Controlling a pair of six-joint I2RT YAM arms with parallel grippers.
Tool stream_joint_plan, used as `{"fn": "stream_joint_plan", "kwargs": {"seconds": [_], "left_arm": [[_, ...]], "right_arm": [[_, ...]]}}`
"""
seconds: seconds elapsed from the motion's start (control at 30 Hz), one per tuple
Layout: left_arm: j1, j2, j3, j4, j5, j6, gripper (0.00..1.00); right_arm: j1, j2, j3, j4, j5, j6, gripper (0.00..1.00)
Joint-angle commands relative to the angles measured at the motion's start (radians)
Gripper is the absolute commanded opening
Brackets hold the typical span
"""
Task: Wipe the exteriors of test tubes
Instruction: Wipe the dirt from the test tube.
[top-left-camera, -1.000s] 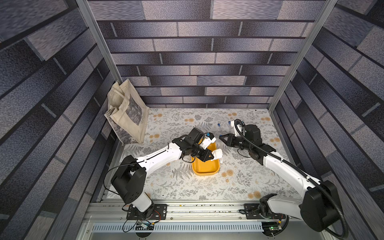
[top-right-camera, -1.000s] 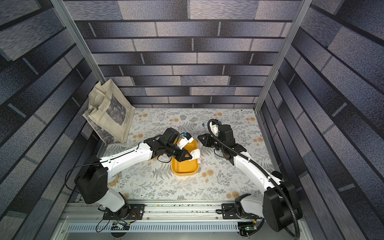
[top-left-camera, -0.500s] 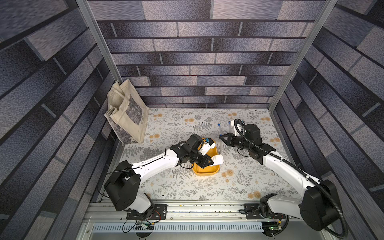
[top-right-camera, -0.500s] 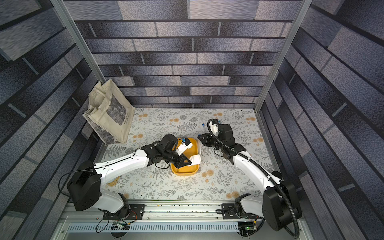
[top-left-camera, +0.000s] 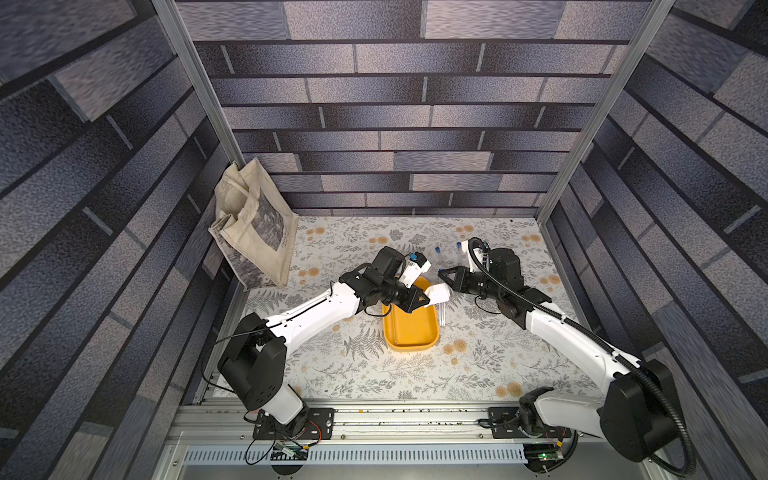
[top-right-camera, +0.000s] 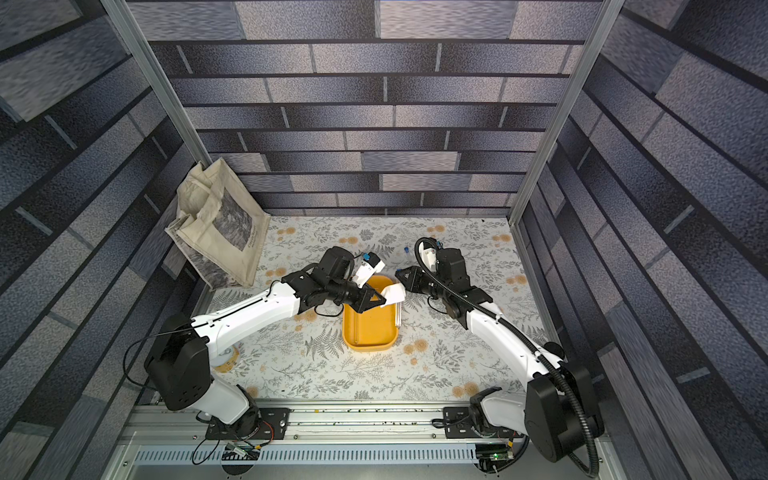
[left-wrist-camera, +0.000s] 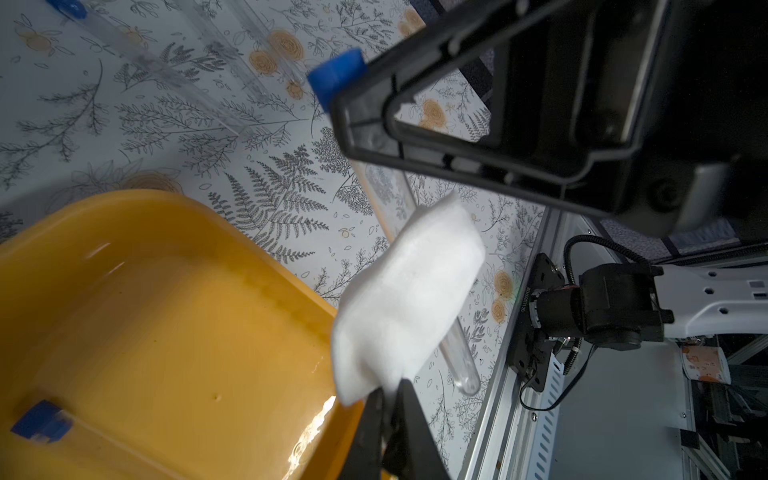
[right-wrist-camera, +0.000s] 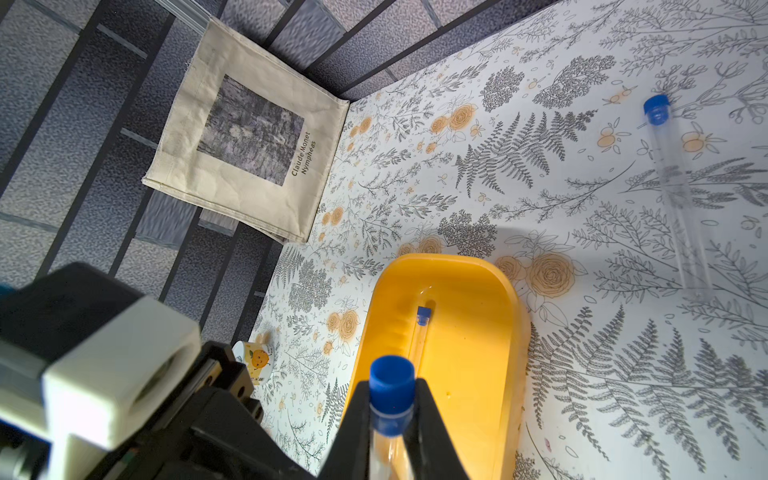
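**Cloth drawn back up tube**

Pinched in the closed left fingers (left-wrist-camera: 411, 432), the white cloth (left-wrist-camera: 409, 286) has been slid back towards the capped end. There the test tube (left-wrist-camera: 459, 361) is clamped by the right fingers (right-wrist-camera: 430, 419), beside the yellow tray (left-wrist-camera: 137, 203); one stroke seems done.

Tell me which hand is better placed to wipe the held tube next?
Left. The left hand pinches the white cloth, which lies against the test tube; the right hand only clamps that tube at its blue cap.
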Motion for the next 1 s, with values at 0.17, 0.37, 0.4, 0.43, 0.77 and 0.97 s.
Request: {"fn": "stream_joint_plan", "kwargs": {"seconds": [0.17, 0.37, 0.4, 0.43, 0.77, 0.97], "left_arm": [[0.014, 0.032, 0.083, -0.078, 0.003, 0.065, 0.11], [-0.001, 0.021, 0.071, -0.08, 0.002, 0.061, 0.11], [-0.008, 0.02, 0.065, -0.084, 0.002, 0.061, 0.11], [-0.013, 0.016, 0.059, -0.088, 0.0, 0.062, 0.11], [-0.068, -0.044, -0.099, -0.045, -0.001, 0.017, 0.11], [-0.111, -0.102, -0.227, 0.054, -0.022, -0.057, 0.11]], "right_arm": [[0.011, -0.028, 0.007, -0.005, -0.01, 0.01, 0.09], [0.01, -0.025, 0.015, -0.01, 0.01, 0.007, 0.09], [0.011, -0.023, 0.018, -0.01, 0.012, 0.005, 0.09], [0.01, -0.023, 0.021, -0.01, 0.015, 0.005, 0.09], [0.011, 0.002, 0.053, -0.005, 0.037, 0.009, 0.09], [0.01, 0.011, 0.057, 0.007, 0.031, 0.024, 0.09]]}}
